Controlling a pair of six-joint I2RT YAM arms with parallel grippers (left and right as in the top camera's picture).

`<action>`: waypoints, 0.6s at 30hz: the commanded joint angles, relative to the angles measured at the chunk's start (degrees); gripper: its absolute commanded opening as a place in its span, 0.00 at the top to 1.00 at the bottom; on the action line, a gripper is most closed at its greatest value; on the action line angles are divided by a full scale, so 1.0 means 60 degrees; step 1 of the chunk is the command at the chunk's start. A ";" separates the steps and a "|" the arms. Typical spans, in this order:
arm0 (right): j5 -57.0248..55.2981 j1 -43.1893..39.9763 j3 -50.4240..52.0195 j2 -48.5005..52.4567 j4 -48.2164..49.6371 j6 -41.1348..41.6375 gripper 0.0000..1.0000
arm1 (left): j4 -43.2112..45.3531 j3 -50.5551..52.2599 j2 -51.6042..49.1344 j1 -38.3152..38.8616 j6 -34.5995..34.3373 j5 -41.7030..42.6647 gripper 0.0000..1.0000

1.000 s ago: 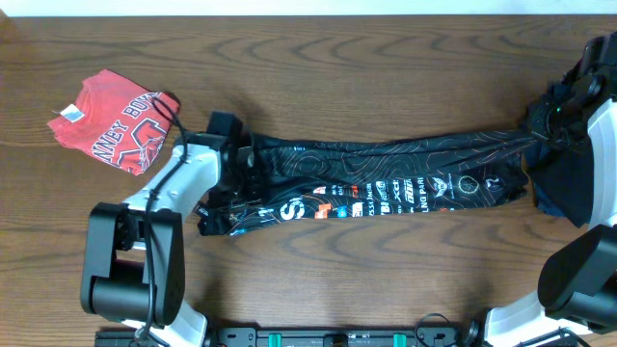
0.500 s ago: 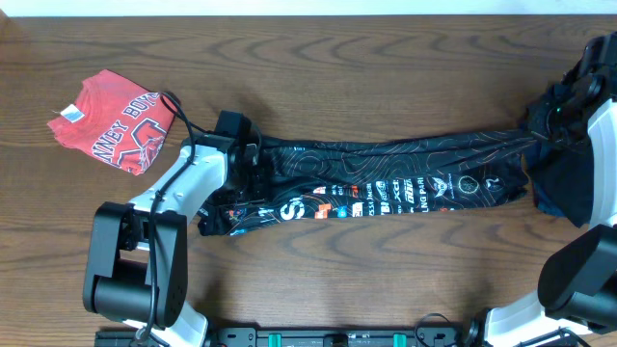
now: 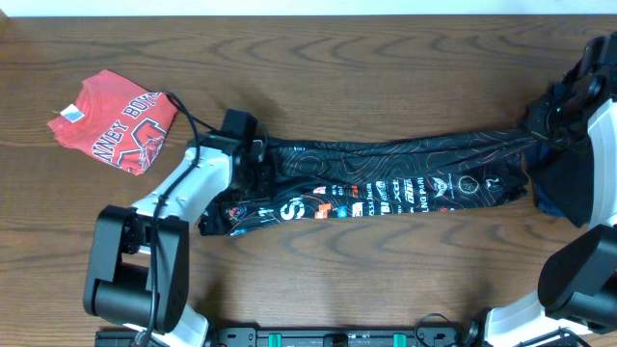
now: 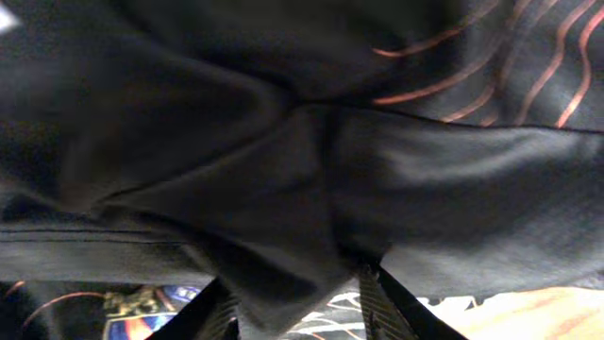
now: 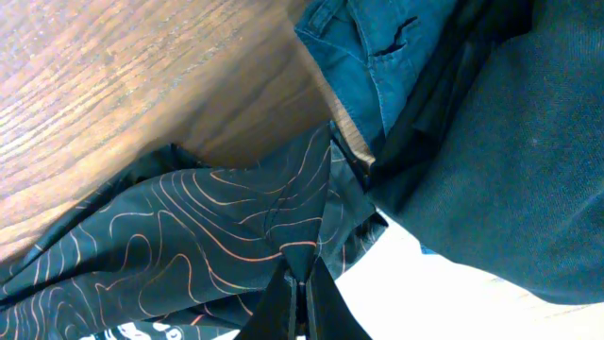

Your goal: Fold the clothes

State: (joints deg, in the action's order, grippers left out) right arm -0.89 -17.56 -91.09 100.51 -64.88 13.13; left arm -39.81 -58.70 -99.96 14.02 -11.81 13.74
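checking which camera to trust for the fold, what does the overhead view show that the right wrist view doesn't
Only overhead: the black jersey stretched full length across the table, its row of logos, the red tee off to the left, and the left gripper at the jersey's left end.
Only right wrist: the right gripper shut on a pinch of jersey fabric, and the stitching of a blue denim piece up close.
Both: the jersey's contour lines, the wooden table, and a dark garment at the right end.
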 commanded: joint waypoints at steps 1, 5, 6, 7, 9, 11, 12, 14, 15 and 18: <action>-0.0109 0.0007 0.0025 -0.0015 -0.0004 -0.0095 0.99 | 0.0007 -0.0047 0.0160 0.0157 0.0106 -0.0098 0.65; -0.0106 0.0007 0.0025 -0.0015 -0.0015 -0.0098 0.99 | 0.0000 -0.0047 0.0160 0.0160 0.0106 -0.0098 0.80; -0.0106 0.0011 0.0025 -0.0015 -0.0011 -0.0098 0.99 | -0.0022 -0.0047 0.0160 0.0160 0.0106 -0.0098 0.87; -0.0106 0.0007 0.0025 -0.0015 -0.0011 -0.0098 0.99 | -0.0036 -0.0047 0.0160 0.0160 0.0106 -0.0098 0.94; -0.0106 0.0011 0.0025 -0.0015 -0.0011 -0.0098 0.99 | -0.0058 -0.0047 0.0160 0.0160 0.0106 -0.0131 0.94; -0.0106 0.0011 0.0025 -0.0015 -0.0029 -0.0098 0.99 | -0.0055 -0.0051 0.0168 0.0157 0.0106 -0.0397 0.94; -0.0102 0.0011 0.0025 -0.0015 -0.0040 -0.0098 0.99 | -0.0062 -0.0091 0.0208 0.0131 0.0109 -0.0484 0.94; -0.0102 0.0011 0.0025 -0.0015 -0.0040 -0.0098 0.99 | -0.0266 -0.0317 0.0379 0.0062 0.0113 -0.0477 0.94; -0.0098 0.0011 0.0022 -0.0018 -0.0044 -0.0098 0.99 | -0.0514 -0.0554 0.0554 0.0011 0.0189 -0.0474 0.94; -0.0087 -0.0018 0.0015 -0.0113 -0.0073 -0.0095 0.99 | -0.1370 -0.1428 0.1322 -0.0153 0.0466 -0.0477 0.94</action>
State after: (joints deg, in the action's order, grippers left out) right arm -0.89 -17.56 -91.09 100.51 -65.23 13.13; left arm -46.04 -61.43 -97.60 14.17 -11.25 11.94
